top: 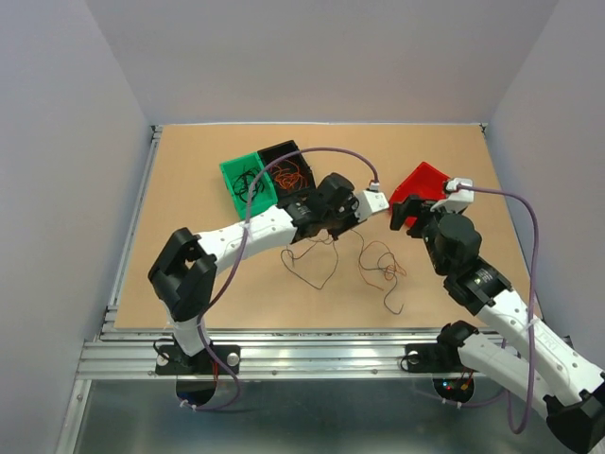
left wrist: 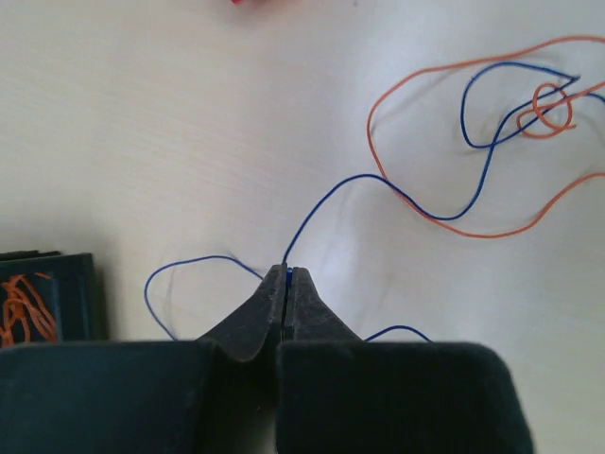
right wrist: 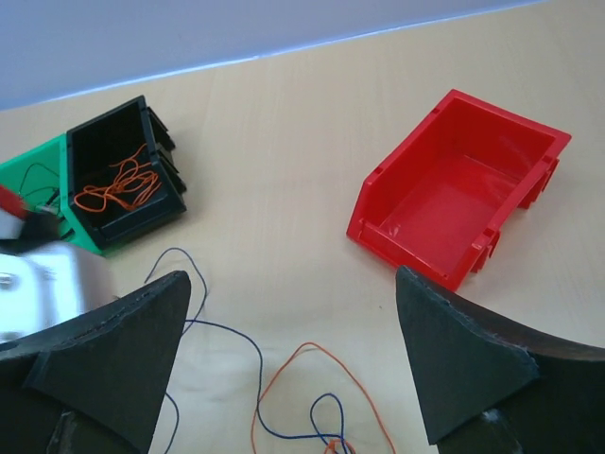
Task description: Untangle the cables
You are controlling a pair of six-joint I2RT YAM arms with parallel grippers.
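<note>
The loose cables lie mid-table: a dark blue wire (left wrist: 435, 217) and an orange wire (left wrist: 492, 234), tangled together at a small knot. In the top view they are thin loops (top: 383, 270). My left gripper (left wrist: 286, 270) is shut on the blue wire, which runs up out of the fingertips; in the top view it is well above the table (top: 326, 232). My right gripper (right wrist: 291, 279) is wide open and empty, above the same blue wire (right wrist: 236, 331) and orange wire (right wrist: 312, 345); it is beside the red bin in the top view (top: 406, 218).
An empty red bin (top: 421, 180) stands at the right, also in the right wrist view (right wrist: 416, 255). A black bin (top: 284, 151) holds orange wires (right wrist: 118, 184). A green bin (top: 232, 170) beside it holds dark wires. Lavender cords arc over both arms.
</note>
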